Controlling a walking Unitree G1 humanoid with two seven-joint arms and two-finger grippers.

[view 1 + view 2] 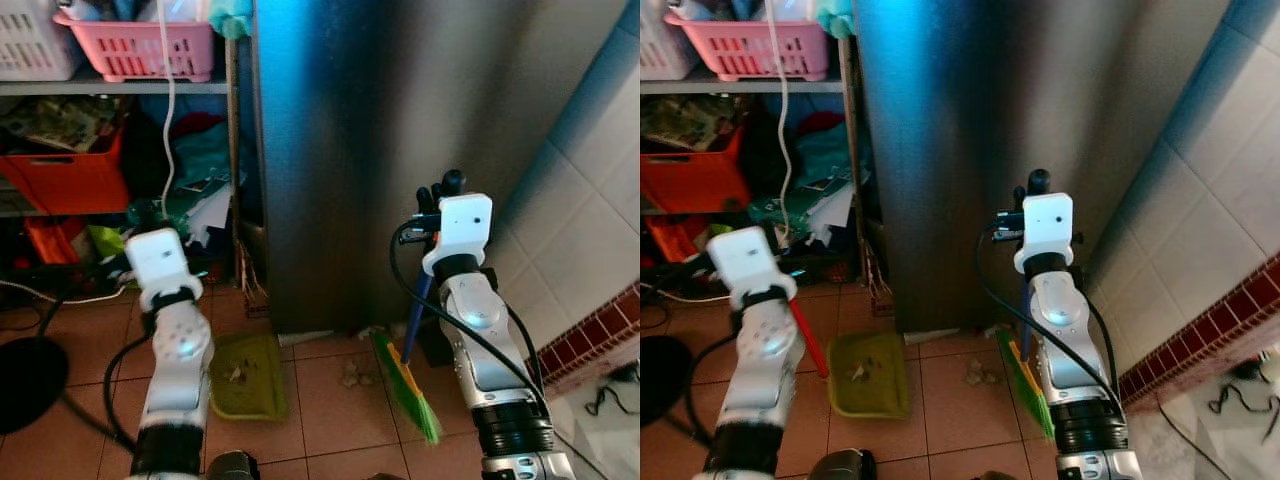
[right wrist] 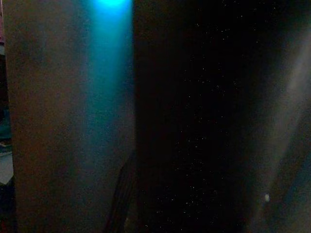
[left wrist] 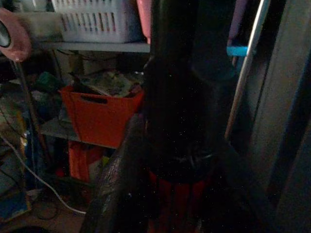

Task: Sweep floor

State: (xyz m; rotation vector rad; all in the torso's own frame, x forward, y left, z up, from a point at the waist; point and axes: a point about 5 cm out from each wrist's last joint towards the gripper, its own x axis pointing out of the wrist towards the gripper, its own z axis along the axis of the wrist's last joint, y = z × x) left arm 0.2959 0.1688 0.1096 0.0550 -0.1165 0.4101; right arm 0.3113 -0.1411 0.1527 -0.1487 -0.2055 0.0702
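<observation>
Left eye view showed debris (image 1: 352,374) at lower centre, between broom (image 1: 408,385) and dustpan (image 1: 246,375). The right gripper (image 1: 441,190) clasped the broom's handle; the left gripper (image 1: 712,252) seemingly held the dustpan's.

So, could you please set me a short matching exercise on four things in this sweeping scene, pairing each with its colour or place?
Things:
1. dustpan
2. broom
3. pink basket
4. scrap of debris

Descriptions:
A. on the top shelf
B. yellow-green, flat on the tiles, red handle
C. on the tiles between dustpan and bristles
D. blue handle, green bristles, by the right arm

Pairs: 1-B, 2-D, 3-A, 4-C
</observation>
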